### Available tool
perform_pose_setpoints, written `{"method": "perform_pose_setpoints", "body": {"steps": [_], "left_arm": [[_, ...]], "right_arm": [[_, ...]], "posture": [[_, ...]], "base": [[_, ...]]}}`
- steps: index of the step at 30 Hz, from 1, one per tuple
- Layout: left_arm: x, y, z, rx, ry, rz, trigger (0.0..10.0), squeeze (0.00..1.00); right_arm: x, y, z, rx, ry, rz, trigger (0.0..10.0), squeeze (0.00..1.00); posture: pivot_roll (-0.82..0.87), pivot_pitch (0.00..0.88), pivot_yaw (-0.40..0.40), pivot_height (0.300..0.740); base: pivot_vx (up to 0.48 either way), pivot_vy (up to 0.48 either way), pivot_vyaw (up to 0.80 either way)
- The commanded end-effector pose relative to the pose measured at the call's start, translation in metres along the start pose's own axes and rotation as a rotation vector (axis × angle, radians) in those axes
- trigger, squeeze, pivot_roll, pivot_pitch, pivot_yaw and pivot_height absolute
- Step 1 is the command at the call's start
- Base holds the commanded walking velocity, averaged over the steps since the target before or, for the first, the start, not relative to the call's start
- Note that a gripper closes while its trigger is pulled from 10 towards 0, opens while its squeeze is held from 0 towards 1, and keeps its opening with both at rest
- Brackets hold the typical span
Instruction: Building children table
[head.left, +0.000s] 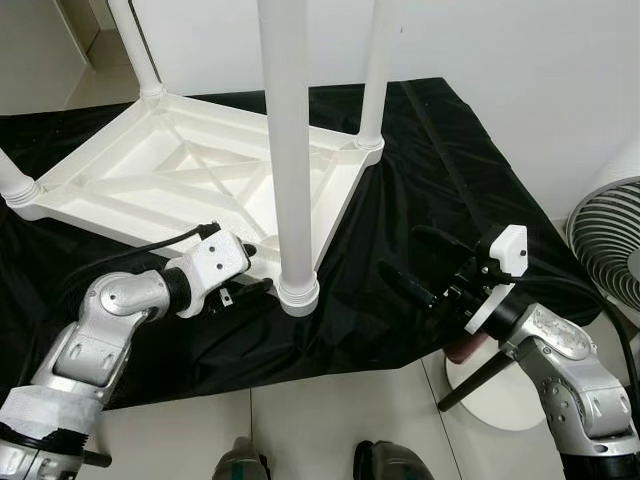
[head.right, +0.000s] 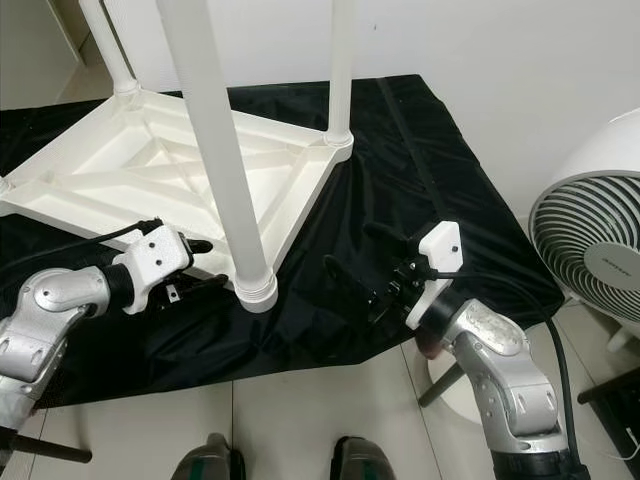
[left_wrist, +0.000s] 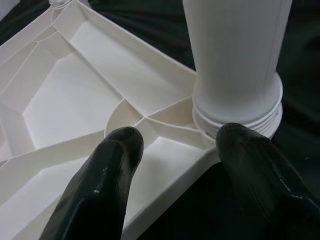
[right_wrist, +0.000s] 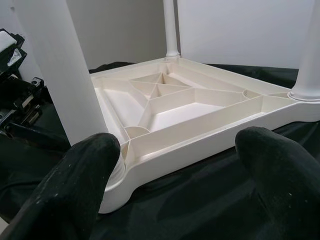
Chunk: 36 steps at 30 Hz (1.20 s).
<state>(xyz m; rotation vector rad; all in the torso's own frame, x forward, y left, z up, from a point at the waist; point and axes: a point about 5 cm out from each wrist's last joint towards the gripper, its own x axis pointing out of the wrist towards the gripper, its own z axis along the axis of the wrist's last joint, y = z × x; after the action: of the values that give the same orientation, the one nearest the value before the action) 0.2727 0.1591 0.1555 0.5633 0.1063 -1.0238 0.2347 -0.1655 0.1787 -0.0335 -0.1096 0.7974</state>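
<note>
Four legs are seen standing on the inverted table (head.left: 190, 175) on the black-draped counter (head.left: 440, 190). Both tools, left tool (head.left: 243, 290) and right tool (head.left: 420, 270), are held open; the near leg (head.left: 290, 150) could be knocked loose by a careless closing.

black cloth (head.left: 440, 170), white fan (head.right: 590, 250), tiled floor (head.left: 300, 430)

Only one mark anywhere — a small grey brand label at the hub of the white fan (head.right: 598, 262), too tiny and blurred to read. No legible text, number or sign on the upturned white plastic table (head.left: 190, 170), its legs, the black cloth (head.left: 440, 170) or the arms.
</note>
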Motion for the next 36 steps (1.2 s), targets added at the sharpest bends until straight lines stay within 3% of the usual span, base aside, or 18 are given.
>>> {"method": "perform_pose_setpoints", "body": {"steps": [1, 12, 19, 30, 36], "left_arm": [[-0.005, 0.001, -0.006, -0.022, 0.026, -0.003, 10.0, 0.00], [-0.005, -0.002, -0.018, 0.013, 0.088, -0.069, 10.0, 0.00], [-0.003, 0.002, -0.028, 0.025, 0.147, -0.059, 10.0, 0.00], [0.008, 0.019, -0.037, 0.002, 0.222, 0.048, 10.0, 0.00], [0.011, 0.019, -0.042, 0.021, 0.259, 0.016, 10.0, 0.00]], "right_arm": [[0.000, 0.003, 0.001, 0.007, -0.004, 0.003, 10.0, 0.00], [0.001, 0.011, 0.001, 0.024, -0.010, 0.001, 10.0, 0.00], [-0.001, 0.012, 0.001, 0.024, -0.006, -0.009, 10.0, 0.00], [-0.003, 0.013, 0.003, 0.023, -0.004, -0.028, 10.0, 0.00], [-0.004, 0.013, 0.004, 0.021, -0.004, -0.036, 10.0, 0.00]], "posture": [[-0.06, 0.106, 0.097, 0.740], [-0.05, 0.133, 0.109, 0.740], [-0.06, 0.141, 0.112, 0.740], [-0.08, 0.148, 0.124, 0.740], [-0.08, 0.150, 0.128, 0.740]], "base": [[0.000, 0.000, 0.00], [0.000, 0.000, 0.00], [0.000, 0.000, 0.00], [0.000, 0.000, 0.00], [0.000, 0.000, 0.00]]}}
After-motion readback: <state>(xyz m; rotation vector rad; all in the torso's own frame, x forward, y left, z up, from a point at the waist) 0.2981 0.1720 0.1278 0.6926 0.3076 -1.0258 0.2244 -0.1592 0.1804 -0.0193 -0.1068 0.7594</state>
